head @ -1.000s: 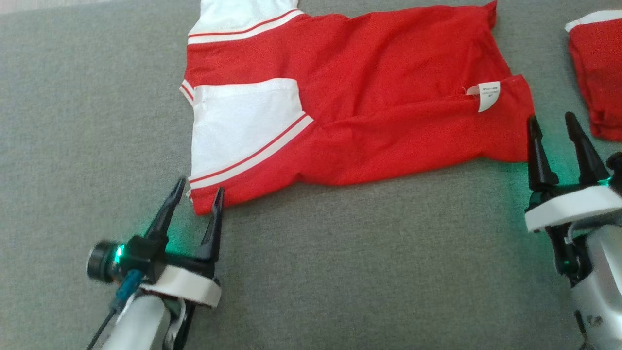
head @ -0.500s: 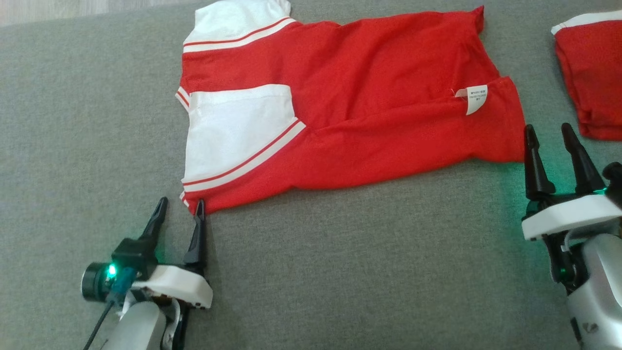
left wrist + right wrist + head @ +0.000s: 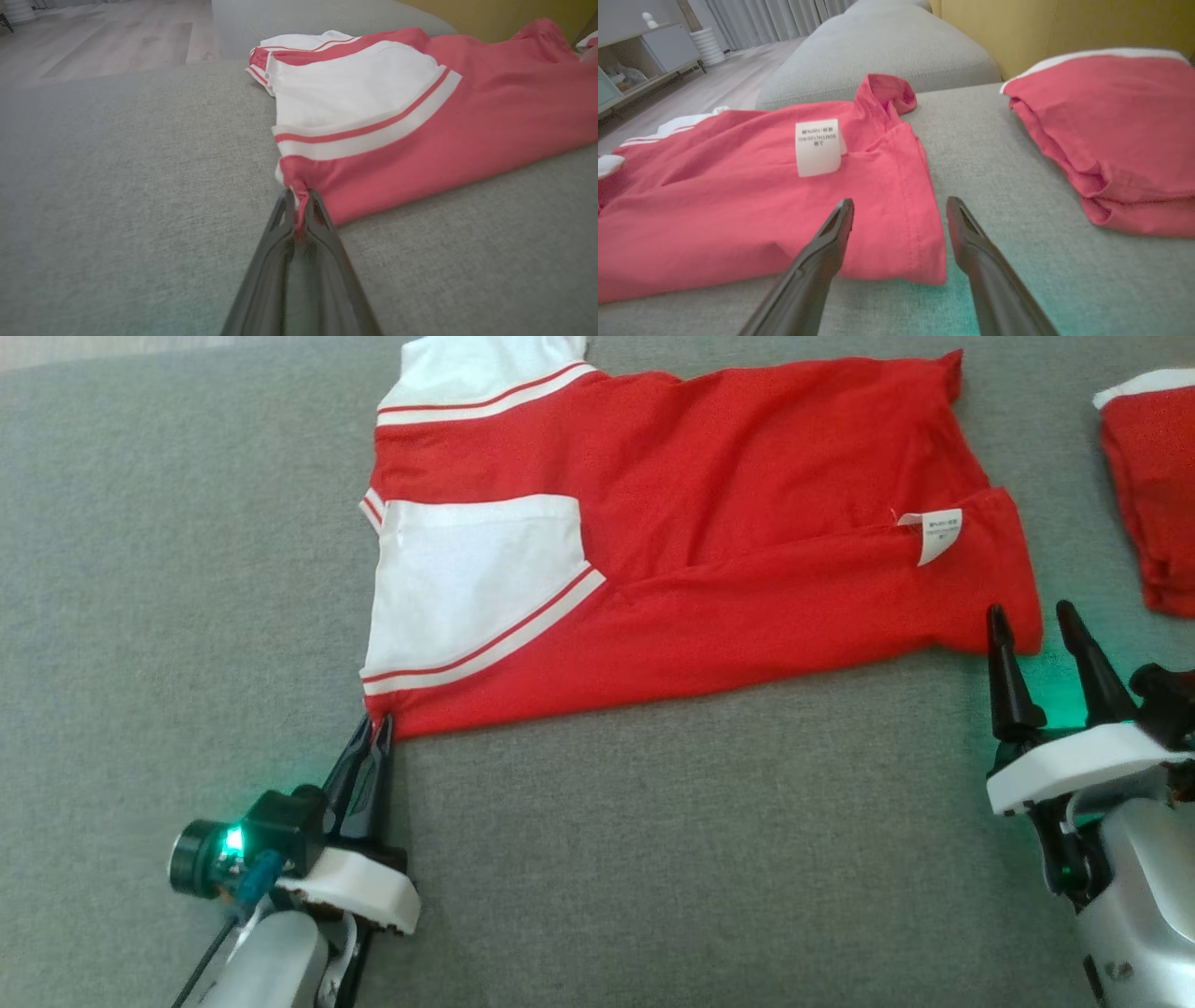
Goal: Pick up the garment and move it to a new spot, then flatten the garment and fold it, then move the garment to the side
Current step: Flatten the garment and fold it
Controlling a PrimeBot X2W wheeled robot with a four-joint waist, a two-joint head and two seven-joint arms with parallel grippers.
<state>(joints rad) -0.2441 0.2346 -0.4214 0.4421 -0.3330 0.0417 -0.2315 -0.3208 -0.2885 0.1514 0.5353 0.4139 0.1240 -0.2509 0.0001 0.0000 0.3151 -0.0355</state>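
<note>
At near-left corner of shirt (image 3: 747, 523), lying long L-to-R, left hand (image 3: 375, 728) is closed on it; right hand (image 3: 1030, 616) stands wide at near-right corner.

Red garment (image 3: 747, 504), with white panels (image 3: 467, 579) edged in white-red-white stripes. The label (image 3: 938, 532) on the garment is white with small dark print. Sofa (image 3: 653, 859) under the garment: plain grey weave. Folded piece (image 3: 1153, 504) beside the garment: red, white trim. Left tool (image 3: 375, 723) and right tool (image 3: 1031, 609): black fingers, white collars, green lights tinting the grey near the garment's corners. Sofa back behind the garment is yellow, floor (image 3: 117, 42) pale wood grain.
</note>
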